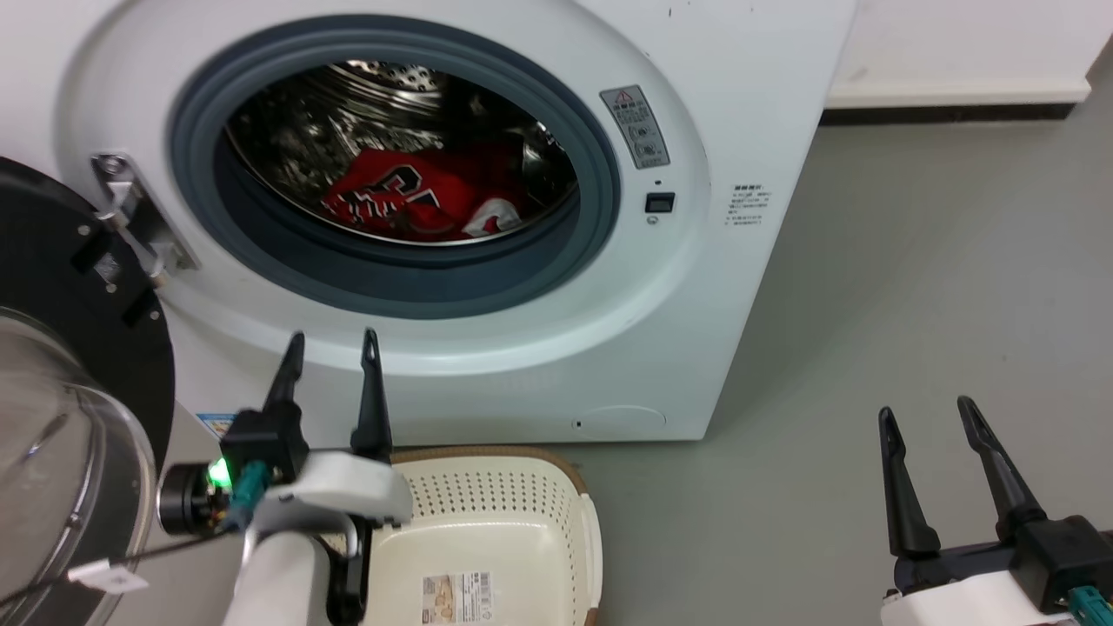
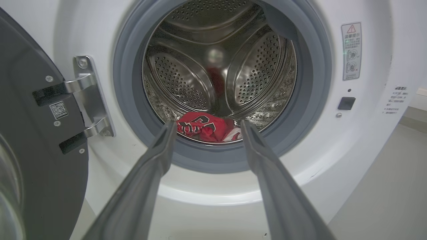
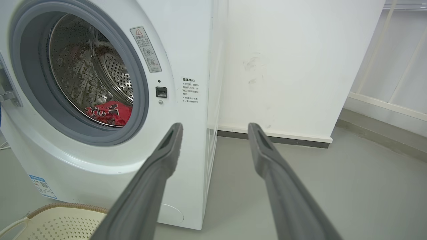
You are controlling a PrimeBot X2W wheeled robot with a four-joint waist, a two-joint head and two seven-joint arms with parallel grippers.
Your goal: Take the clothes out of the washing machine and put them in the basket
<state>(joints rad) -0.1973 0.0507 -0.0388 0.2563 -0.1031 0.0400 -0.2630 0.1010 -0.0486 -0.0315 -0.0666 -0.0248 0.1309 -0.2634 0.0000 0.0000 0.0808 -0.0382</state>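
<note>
The large white front-loading washing machine (image 1: 696, 304) has its round mouth open: inside the grey rubber ring (image 1: 598, 217) a wide gap leads into the perforated steel drum (image 2: 180, 80). The red clothes (image 1: 391, 196) lie low at the drum's front, with free space above them. The black-rimmed glass door (image 1: 69, 296) and its metal hinge (image 1: 130, 217) crowd the mouth's left side. Below, the cream-white perforated plastic basket (image 1: 487, 496) stands open-topped, with the left gripper (image 1: 333, 339) and its forearm over the basket's left edge. Grey floor (image 1: 913, 304) lies open to the right.

Red clothes (image 1: 409, 196) with black-and-white lettering and white trim show against the silver, hole-dotted steel drum (image 2: 180, 80). The washing machine (image 1: 522, 365) is white, ringed in grey, its door (image 1: 61, 287) rimmed black. The basket (image 1: 487, 504) is cream, patterned with rows of small holes, brown-rimmed. The floor (image 1: 913, 304) is pale grey.
</note>
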